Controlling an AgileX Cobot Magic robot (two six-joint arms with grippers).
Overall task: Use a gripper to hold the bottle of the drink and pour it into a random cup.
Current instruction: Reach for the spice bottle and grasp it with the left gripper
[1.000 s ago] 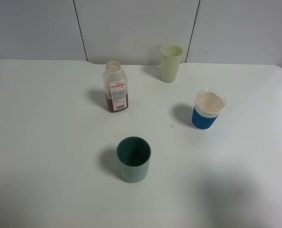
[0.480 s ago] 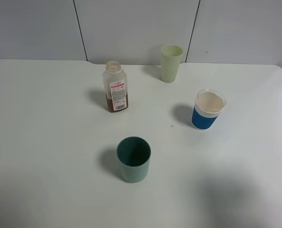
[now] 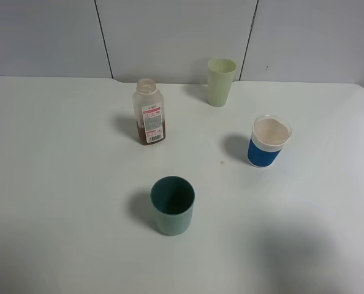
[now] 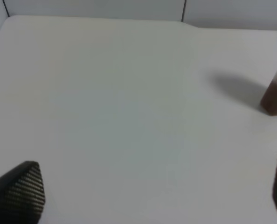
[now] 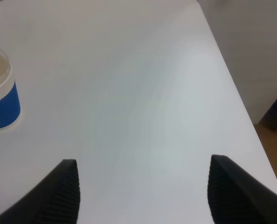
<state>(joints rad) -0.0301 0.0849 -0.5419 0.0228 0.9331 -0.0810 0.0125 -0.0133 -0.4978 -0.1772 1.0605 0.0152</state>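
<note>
Zero steps done, judging by the layout: no grasp, no lift, no pour. Left to do: reach, close on the bottle, carry it, tip it over a cup.

Nearest, both sets of fingers. Left fingers (image 4: 19, 193) spread wide, holding nothing, only bare table (image 4: 106, 93) between them. Right fingers (image 5: 59, 191) likewise wide apart and empty. Neither arm visible from the high camera.

Next out, near the middle of the table: cup (image 3: 172, 205), upright, dark green inside, no liquid to be seen, probably dry and ready to receive.

Further, to the right: blue cup (image 3: 265, 150), upright, white-rimmed, pale inside. Impossible to say whether empty or filled with something pale. Well apart from the right fingers in the wrist view.

Further again, to the left: bottle (image 3: 149, 113), upright on the table, capless, dark brown drink in the lower part only, clear above. Well apart from every cup and from both sets of fingers. Caught at the edge of the left wrist view, so likely the left arm's job.

Farthest, by the back edge: pale cup (image 3: 220, 81), upright, contents not readable at this angle.
</note>
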